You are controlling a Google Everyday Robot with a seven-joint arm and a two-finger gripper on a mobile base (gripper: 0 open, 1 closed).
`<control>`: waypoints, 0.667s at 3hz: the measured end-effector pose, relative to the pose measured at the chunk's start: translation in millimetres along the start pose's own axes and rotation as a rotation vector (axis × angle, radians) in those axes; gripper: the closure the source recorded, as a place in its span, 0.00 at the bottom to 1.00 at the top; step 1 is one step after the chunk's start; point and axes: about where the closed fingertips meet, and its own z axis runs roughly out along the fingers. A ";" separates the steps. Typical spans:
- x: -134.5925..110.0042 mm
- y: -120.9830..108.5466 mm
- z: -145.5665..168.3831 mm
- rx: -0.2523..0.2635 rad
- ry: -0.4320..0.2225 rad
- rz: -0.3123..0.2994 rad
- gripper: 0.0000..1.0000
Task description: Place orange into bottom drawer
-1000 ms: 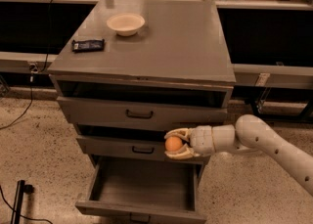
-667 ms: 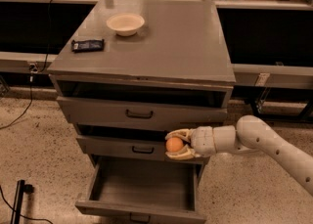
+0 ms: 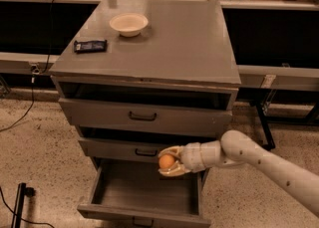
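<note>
My gripper [image 3: 168,161] is shut on the orange [image 3: 166,161], a small round fruit held between the cream fingers. The arm reaches in from the right. The gripper hangs in front of the middle drawer [image 3: 114,148], just above the back right part of the bottom drawer [image 3: 142,192]. The bottom drawer is pulled out wide and its grey tray looks bare. The orange is above the tray, not touching it.
The grey cabinet top [image 3: 189,43] carries a cream bowl [image 3: 128,24] and a dark flat packet [image 3: 90,46]. The top drawer [image 3: 144,116] is slightly open. Cables [image 3: 22,115] run along the speckled floor at the left. Dark benches stand behind.
The gripper with the orange has sunk slightly lower toward the open bottom drawer. Nothing else has moved.
</note>
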 end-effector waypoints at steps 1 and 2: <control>67.7 3.4 41.6 0.077 0.044 0.056 1.00; 101.0 4.1 52.1 0.136 0.019 0.036 1.00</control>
